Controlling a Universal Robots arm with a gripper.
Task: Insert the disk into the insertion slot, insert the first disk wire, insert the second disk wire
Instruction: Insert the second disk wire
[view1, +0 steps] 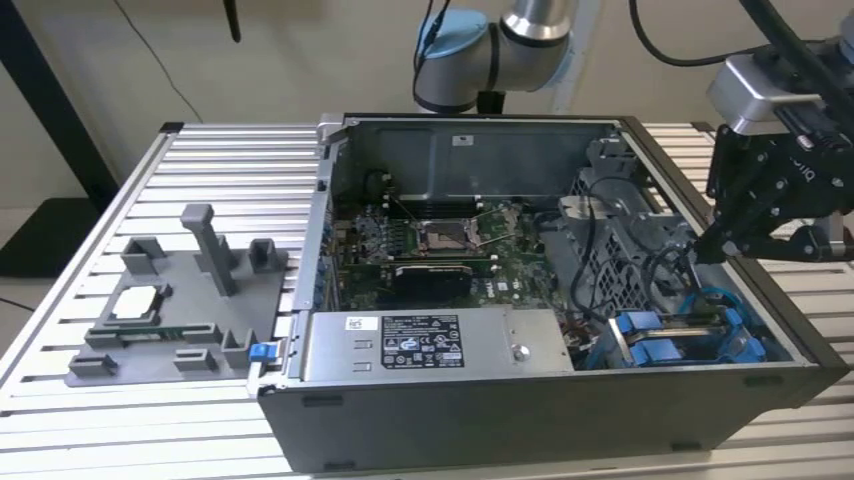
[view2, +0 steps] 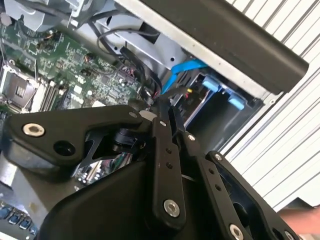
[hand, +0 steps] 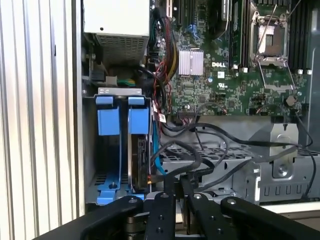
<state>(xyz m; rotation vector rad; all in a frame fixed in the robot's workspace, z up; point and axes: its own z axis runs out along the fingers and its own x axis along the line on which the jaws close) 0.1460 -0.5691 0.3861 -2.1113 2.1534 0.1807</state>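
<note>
Gripper (view1: 707, 247): black linkage over the open case's (view1: 534, 420) rim, on the exterior view's right, tips pointing down into the case.
Jaws: drawn together, tips almost meeting in both wrist views (hand: 176, 186) (view2: 162, 107); whether they pinch anything cannot be told.
Disk (hand: 141, 155): on edge in the slot, just ahead of the jaws, under a blue tab (hand: 139, 120).
Slot (hand: 119, 92): grey bay ahead of the jaws and a little to one side, with a second blue tab (hand: 107, 120) beside the disk's.
Blue wire (hand: 155, 150): runs down beside the disk and ends right at the jaw tips; in the second wrist view it curves (view2: 182, 70) just beyond the tips.
Black wires (hand: 210, 150): looped across a grey cage, near the jaws on the side away from the disk.
Board (hand: 225, 75): green, well beyond the jaws, past the wires.
Power box (view1: 427, 345): grey with a sticker, beyond the slot from the jaws.
Table (view1: 214, 160): slatted metal under the case; a grey fixture (view1: 174, 300) sits on it, far from the jaws.
</note>
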